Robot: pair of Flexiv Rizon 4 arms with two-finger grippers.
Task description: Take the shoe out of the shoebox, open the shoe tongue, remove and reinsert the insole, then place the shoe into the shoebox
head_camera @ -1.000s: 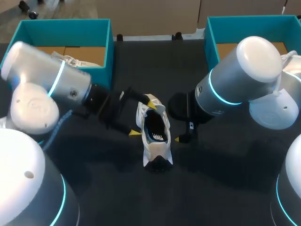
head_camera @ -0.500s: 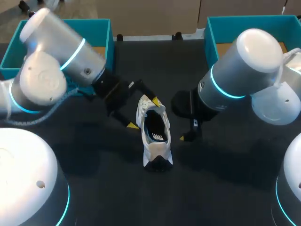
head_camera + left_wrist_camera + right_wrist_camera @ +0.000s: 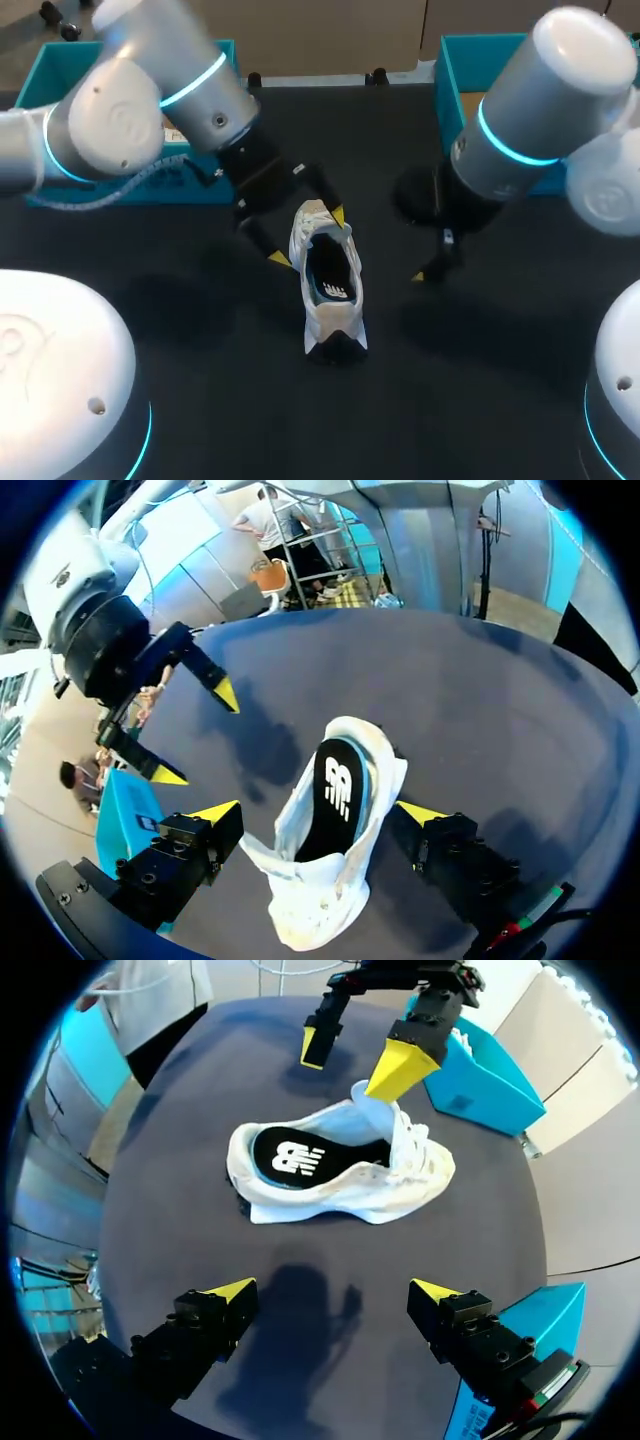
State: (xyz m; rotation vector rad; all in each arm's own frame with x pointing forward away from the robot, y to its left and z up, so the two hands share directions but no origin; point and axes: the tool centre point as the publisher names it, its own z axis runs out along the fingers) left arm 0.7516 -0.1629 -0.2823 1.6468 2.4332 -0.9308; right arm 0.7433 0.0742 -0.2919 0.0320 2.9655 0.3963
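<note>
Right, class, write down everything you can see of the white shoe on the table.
The white sneaker stands upright on its sole on the black table. Its upper looks like soft mesh, with white laces and a dark patch at the heel, which faces the robot. A dark insole with a white logo lies inside. Its laced front sits by the open fingers of the left gripper; contact cannot be told.

Robotics lab: grey left arm [image 3: 150,95] and right arm [image 3: 535,110] with glowing cyan rings over a black table [image 3: 420,400] with teal shoeboxes [image 3: 455,65].
</note>
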